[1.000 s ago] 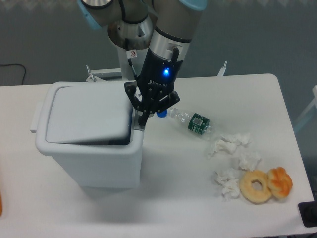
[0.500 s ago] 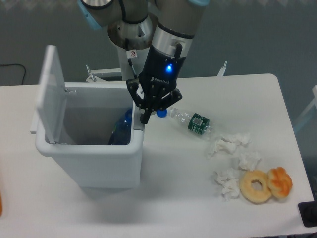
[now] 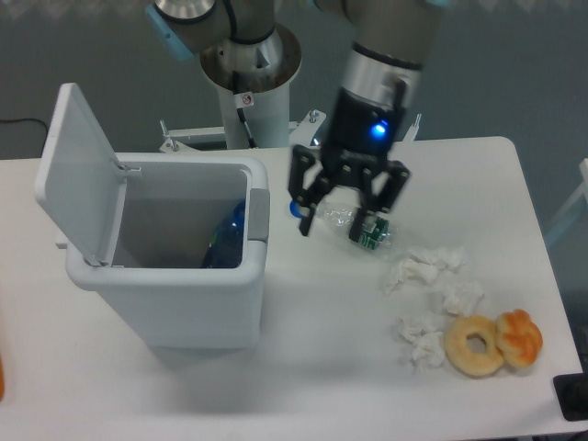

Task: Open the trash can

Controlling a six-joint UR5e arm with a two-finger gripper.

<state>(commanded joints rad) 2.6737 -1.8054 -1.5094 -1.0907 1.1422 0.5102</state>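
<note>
The white trash can (image 3: pixel 170 294) stands on the left of the table with its lid (image 3: pixel 78 175) swung up and tilted back to the left. Its grey push-button latch (image 3: pixel 260 214) shows on the right rim. A blue bottle (image 3: pixel 223 241) lies inside. My gripper (image 3: pixel 346 225) is to the right of the can, apart from it, above a clear plastic bottle with a green label (image 3: pixel 367 231). Its fingers are spread open and hold nothing.
Several crumpled white tissues (image 3: pixel 430 276) lie right of the bottle. A bagel (image 3: pixel 475 345) and a glazed pastry (image 3: pixel 520 337) sit near the front right edge. The robot's base (image 3: pixel 248 92) stands behind the can.
The lid went from nearly closed to fully open and tilted back. My gripper left the latch, moved right over the clear bottle and opened its fingers.
</note>
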